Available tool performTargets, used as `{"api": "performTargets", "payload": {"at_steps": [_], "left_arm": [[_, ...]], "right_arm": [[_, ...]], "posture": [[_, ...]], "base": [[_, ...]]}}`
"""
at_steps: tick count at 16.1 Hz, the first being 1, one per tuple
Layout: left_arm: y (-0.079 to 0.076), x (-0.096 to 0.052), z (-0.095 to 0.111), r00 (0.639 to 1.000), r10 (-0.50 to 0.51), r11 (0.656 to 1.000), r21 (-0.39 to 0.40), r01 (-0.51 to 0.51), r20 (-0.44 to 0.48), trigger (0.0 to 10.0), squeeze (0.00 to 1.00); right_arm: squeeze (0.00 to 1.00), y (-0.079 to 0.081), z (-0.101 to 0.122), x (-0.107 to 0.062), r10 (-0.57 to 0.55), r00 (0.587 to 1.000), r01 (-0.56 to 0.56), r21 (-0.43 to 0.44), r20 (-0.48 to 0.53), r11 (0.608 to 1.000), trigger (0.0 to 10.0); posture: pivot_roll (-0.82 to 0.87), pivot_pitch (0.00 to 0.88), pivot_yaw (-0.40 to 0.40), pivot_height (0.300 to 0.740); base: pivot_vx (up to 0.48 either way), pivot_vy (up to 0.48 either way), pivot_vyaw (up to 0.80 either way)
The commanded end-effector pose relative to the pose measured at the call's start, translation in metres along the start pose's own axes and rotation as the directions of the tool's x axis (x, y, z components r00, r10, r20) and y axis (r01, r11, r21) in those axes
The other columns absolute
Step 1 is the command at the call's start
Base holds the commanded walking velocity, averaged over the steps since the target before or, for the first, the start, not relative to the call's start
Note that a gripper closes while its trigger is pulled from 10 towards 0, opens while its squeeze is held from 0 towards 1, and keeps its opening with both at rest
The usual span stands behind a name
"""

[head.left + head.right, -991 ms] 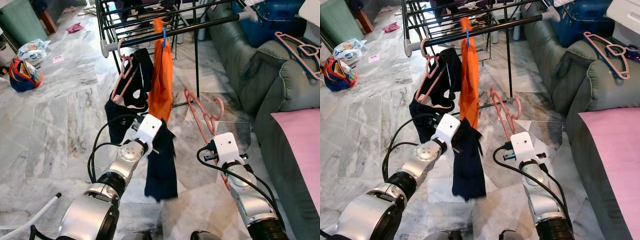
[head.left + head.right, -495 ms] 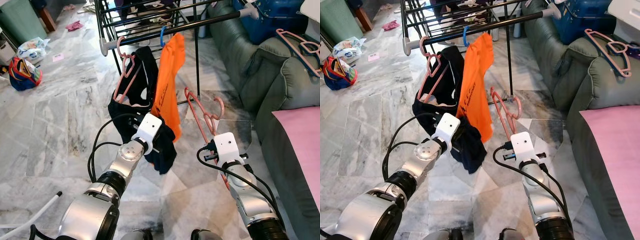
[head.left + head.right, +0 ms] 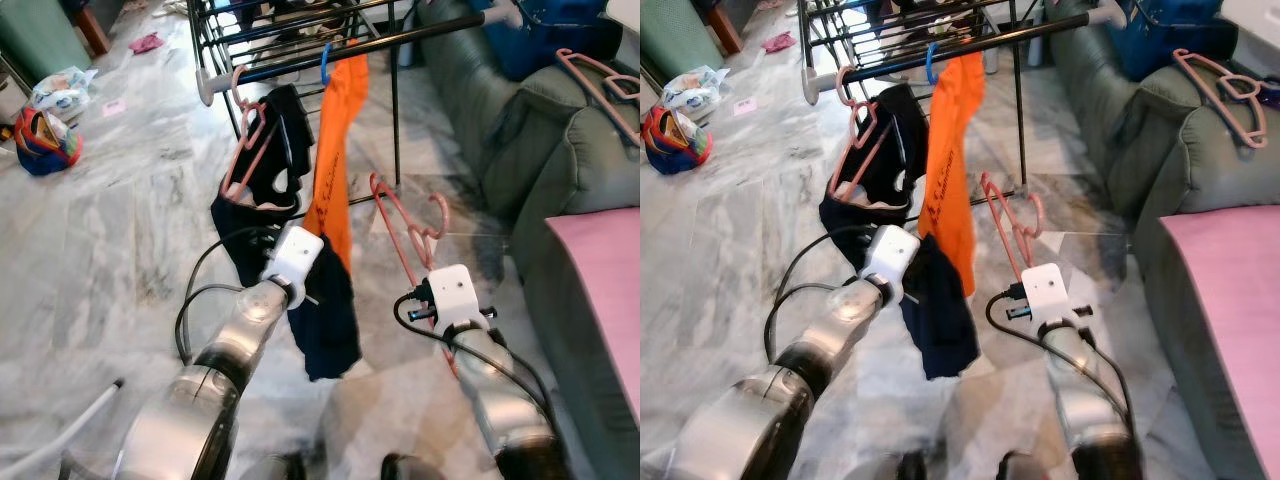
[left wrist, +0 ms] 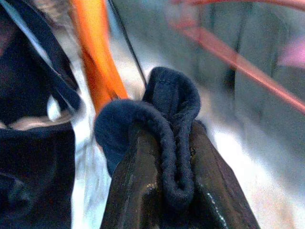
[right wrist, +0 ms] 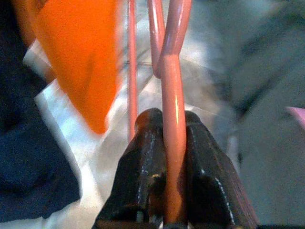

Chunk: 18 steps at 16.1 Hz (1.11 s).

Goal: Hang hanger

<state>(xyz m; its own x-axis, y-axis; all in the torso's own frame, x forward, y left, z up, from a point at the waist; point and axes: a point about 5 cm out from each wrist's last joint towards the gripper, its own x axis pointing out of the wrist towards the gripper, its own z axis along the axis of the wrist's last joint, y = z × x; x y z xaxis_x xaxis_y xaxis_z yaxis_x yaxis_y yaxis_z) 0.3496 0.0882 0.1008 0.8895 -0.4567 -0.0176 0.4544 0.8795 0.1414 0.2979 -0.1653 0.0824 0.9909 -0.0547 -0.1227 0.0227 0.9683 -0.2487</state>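
We see the right gripper (image 5: pixel 172 157) clamped on a pink hanger (image 3: pixel 405 232), held low beside the drying rack (image 3: pixel 300 62), not on a rail. The left gripper (image 4: pixel 172 157) is clamped on a dark navy garment (image 3: pixel 327 320) near the orange shirt (image 3: pixel 332 170).

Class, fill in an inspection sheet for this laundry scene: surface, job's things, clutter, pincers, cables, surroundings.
Surface: grey marble tile floor.
Job's things: pink plastic hanger in the right pincer; dark navy cloth in the left pincer; black metal drying rack holding an orange shirt and a black garment.
Clutter: colourful bag, white plastic bag.
Pincers: both shut on their loads.
Cables: black wrist cables.
Surroundings: grey-green sofa, pink cushion.
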Motion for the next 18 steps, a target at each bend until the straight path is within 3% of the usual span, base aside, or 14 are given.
{"api": "performTargets", "payload": {"at_steps": [1,5,9,12,14,18], "left_arm": [[0.021,-0.009,0.012,0.993,0.055,0.998,-0.006,-0.055,0.107,10.0,0.00],[0.018,-0.015,-0.001,0.995,0.076,0.997,-0.026,-0.075,0.063,10.0,0.00],[0.032,-0.030,0.005,0.977,0.174,0.985,-0.026,-0.172,0.123,10.0,0.00],[0.035,-0.045,-0.018,0.987,0.156,0.986,-0.061,-0.155,0.026,10.0,0.00],[0.028,-0.041,-0.024,0.989,0.146,0.985,-0.091,-0.147,-0.024,10.0,0.00],[0.015,-0.028,-0.019,0.994,0.104,0.984,-0.144,-0.108,-0.031,10.0,0.00]], "right_arm": [[0.00,-0.011,0.011,-0.002,-0.082,0.994,0.079,0.045,0.070,0.996,10.0],[0.00,-0.007,0.007,-0.004,-0.076,0.995,0.072,0.060,0.061,0.996,10.0],[0.00,-0.016,0.006,-0.008,-0.100,0.992,0.096,0.064,0.073,0.993,10.0],[0.00,-0.018,0.006,-0.008,-0.113,0.991,0.107,0.083,0.071,0.991,10.0],[0.00,-0.021,0.000,-0.012,-0.103,0.994,0.099,0.082,0.046,0.992,10.0],[0.00,-0.022,-0.007,-0.021,-0.092,0.996,0.091,0.092,0.005,0.992,10.0]], "posture": [[-0.05,0.165,0.093,0.740],[-0.06,0.163,0.092,0.740],[-0.05,0.151,0.094,0.740],[-0.07,0.146,0.093,0.740],[-0.09,0.150,0.082,0.740],[-0.14,0.165,0.064,0.740]], "base": [[0.000,0.000,0.00],[0.000,0.000,0.00],[0.000,0.000,0.00],[0.000,0.000,0.00],[0.000,0.000,0.00],[0.000,0.085,0.00]]}}
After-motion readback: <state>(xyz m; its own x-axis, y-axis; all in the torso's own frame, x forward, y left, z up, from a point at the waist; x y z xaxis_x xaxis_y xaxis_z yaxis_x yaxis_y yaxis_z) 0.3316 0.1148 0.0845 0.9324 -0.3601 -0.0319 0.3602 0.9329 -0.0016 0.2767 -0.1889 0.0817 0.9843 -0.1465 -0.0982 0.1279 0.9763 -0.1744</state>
